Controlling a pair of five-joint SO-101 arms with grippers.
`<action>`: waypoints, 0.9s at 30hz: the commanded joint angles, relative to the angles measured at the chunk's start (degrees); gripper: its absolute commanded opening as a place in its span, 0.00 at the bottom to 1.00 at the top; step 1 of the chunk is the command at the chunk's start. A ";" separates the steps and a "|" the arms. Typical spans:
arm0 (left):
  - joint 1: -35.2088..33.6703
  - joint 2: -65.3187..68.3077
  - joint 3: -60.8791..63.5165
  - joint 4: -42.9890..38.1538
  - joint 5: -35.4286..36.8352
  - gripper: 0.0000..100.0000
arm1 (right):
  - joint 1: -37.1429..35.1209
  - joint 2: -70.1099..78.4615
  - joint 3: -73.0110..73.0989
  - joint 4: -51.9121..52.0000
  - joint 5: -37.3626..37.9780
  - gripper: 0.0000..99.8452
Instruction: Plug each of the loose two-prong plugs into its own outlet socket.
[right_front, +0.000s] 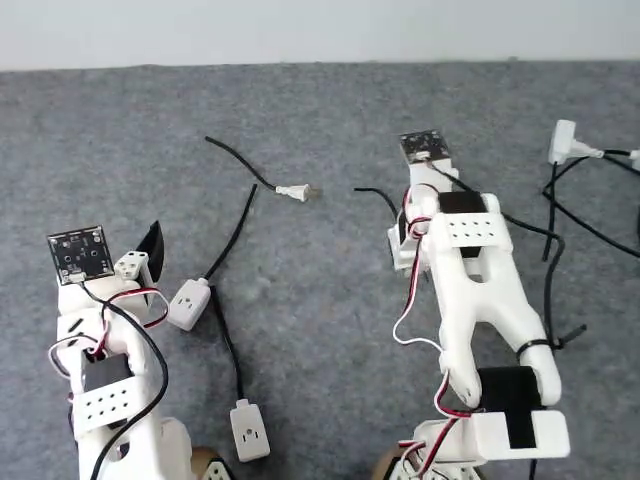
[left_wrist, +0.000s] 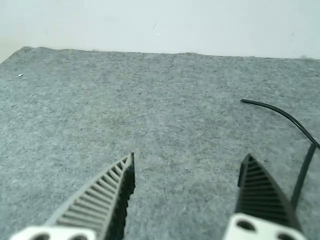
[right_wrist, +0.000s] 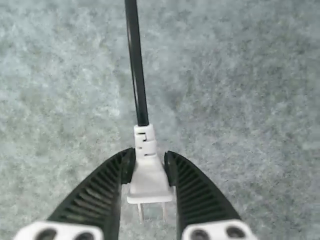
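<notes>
My right gripper (right_wrist: 149, 156) is shut on a white two-prong plug (right_wrist: 148, 181). Its prongs point back toward the wrist and its black cable (right_wrist: 136, 65) runs away over the grey mat. A second loose plug (right_front: 295, 192) lies on the mat at centre, left of the right arm. Two white outlet sockets on black cords lie nearer the left arm, one (right_front: 188, 303) beside it and one (right_front: 248, 428) by the front edge. My left gripper (left_wrist: 190, 167) stands open over bare mat at the left, nothing between its fingers.
Another white connector (right_front: 563, 142) with tangled black cables (right_front: 560, 215) lies at the far right. A black cord (left_wrist: 282, 116) crosses the mat ahead of the left gripper. A pale wall (right_front: 320, 30) bounds the far edge of the mat.
</notes>
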 joint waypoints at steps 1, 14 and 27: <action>0.62 -0.70 -0.66 -1.49 -1.49 0.32 | 2.07 -0.40 -3.08 -1.63 -0.62 0.01; 7.91 -1.05 -0.13 1.23 -10.02 0.32 | 0.75 -2.15 -5.45 -8.48 4.04 0.01; 16.26 -1.05 -17.27 8.35 -6.07 0.32 | -3.65 -23.08 -21.10 -10.33 -4.84 0.01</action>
